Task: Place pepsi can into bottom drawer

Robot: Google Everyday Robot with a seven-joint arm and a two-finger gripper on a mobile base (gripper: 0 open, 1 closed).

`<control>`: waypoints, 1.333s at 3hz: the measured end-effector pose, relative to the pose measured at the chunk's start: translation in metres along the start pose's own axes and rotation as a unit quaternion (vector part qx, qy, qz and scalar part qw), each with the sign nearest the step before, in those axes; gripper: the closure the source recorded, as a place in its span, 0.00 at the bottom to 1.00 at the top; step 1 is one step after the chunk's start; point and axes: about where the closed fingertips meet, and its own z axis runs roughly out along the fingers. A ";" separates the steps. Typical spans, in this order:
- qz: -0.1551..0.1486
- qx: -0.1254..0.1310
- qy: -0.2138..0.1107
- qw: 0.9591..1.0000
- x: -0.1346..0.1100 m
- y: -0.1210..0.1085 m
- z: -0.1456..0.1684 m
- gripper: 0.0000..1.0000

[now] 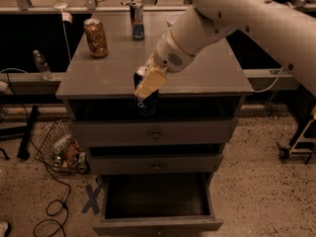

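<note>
Setting: a robotics test lab, not a home. Evidence:
- A grey three-drawer cabinet [197,83] stands alone on a speckled hard floor [256,172].
- A taped X [93,199] (two crossed strips) is on the floor just beside the open bottom drawer [158,226].
- Loose black cables [49,211] trail at left.
- A wire basket [59,147] of mixed clutter sits beside the cabinet.
- A large white robot arm fills the upper right. Its gripper [148,85] is at the cabinet's front edge, clamped around the pepsi can [147,104].
</note>
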 end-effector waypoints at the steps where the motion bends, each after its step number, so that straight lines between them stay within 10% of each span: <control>1: 0.011 0.004 0.007 1.000 0.010 0.007 0.005 1.00; 4: 0.127 0.077 0.056 0.987 0.110 0.060 0.047 1.00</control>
